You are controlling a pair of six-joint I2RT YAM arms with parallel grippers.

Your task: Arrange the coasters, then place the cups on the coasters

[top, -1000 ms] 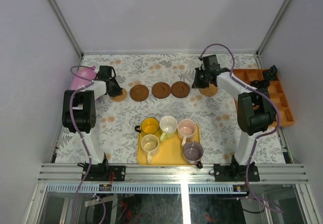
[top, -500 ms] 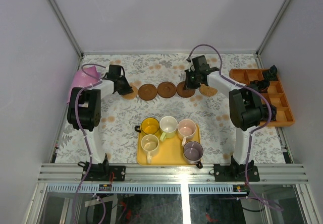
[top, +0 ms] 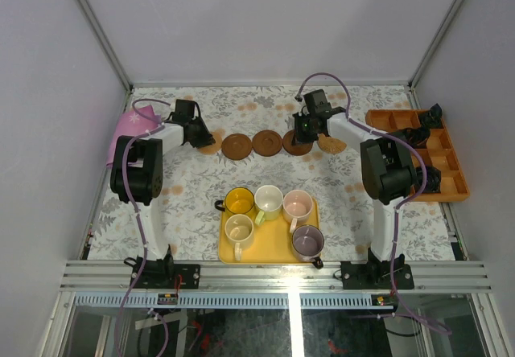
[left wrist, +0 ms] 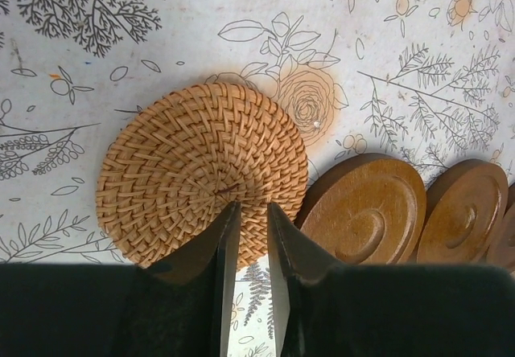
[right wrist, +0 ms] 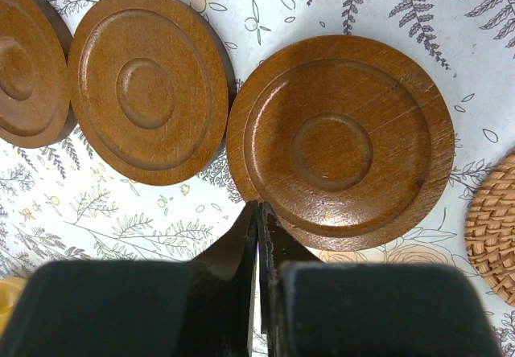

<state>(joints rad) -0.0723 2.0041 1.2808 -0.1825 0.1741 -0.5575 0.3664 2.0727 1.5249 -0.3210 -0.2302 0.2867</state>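
The left gripper [left wrist: 246,212], jaws a narrow slit apart, sits over the near edge of the round woven tan coaster [left wrist: 193,160], just beside a dark brown wooden coaster [left wrist: 366,212]. The right gripper [right wrist: 258,210], fingers pressed together, meets the rim of the rightmost dark wooden disc [right wrist: 338,140]. Best to nudge gently at the rims, spacing the row evenly. The small mugs [top: 268,203] wait on the yellow tray [top: 229,248].

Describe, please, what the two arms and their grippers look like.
Both the left arm and right arm have white links with bulky black joint housings, and a purple cable loops along each. The left gripper and right gripper have slim, black, tapering fingers.
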